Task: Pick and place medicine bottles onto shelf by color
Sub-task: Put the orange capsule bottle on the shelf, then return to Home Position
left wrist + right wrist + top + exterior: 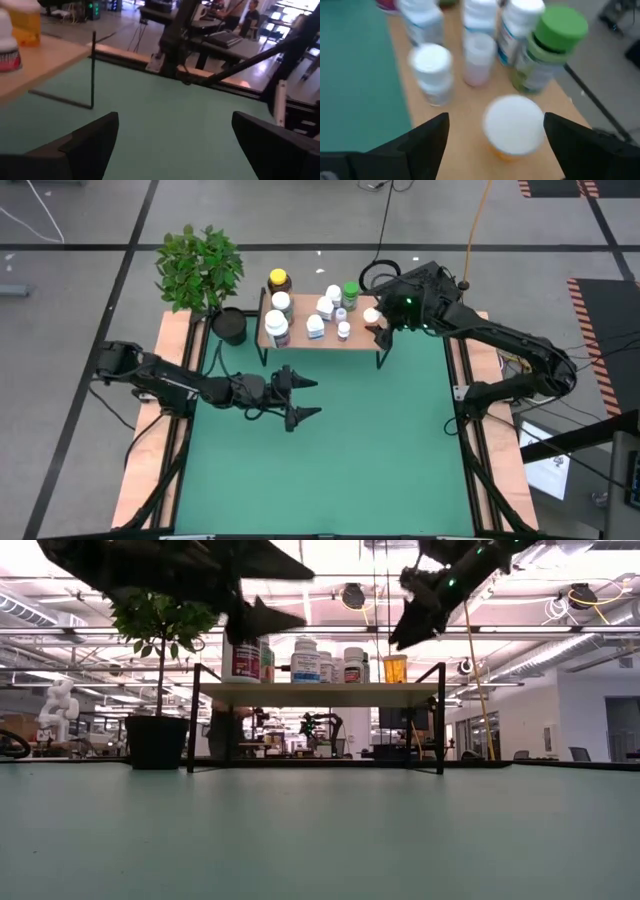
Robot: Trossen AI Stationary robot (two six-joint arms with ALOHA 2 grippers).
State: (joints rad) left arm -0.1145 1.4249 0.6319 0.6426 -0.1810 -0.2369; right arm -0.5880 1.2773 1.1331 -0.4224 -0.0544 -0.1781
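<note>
Green table (330, 440) bare; bottles all on shelf (355, 338); right gripper (495, 137) jaws released over orange bottle (514, 126) (likely just placed); left gripper (303, 395) spread, moving.

From overhead we look straight down on the whole green counter (330, 430), both arms in frame, the shelf (320, 337) at the far edge. Down at counter-top level we face that same shelf (315, 694) head on, with the room behind it. The left wrist camera peers between its own claw's fingers (80, 145), catching one corner of the shelf (45, 62) well off. The right wrist camera sits close above the shelf top (460, 110), staring down on the green-capped bottle (547, 47) and a white-capped orange bottle (514, 127).
</note>
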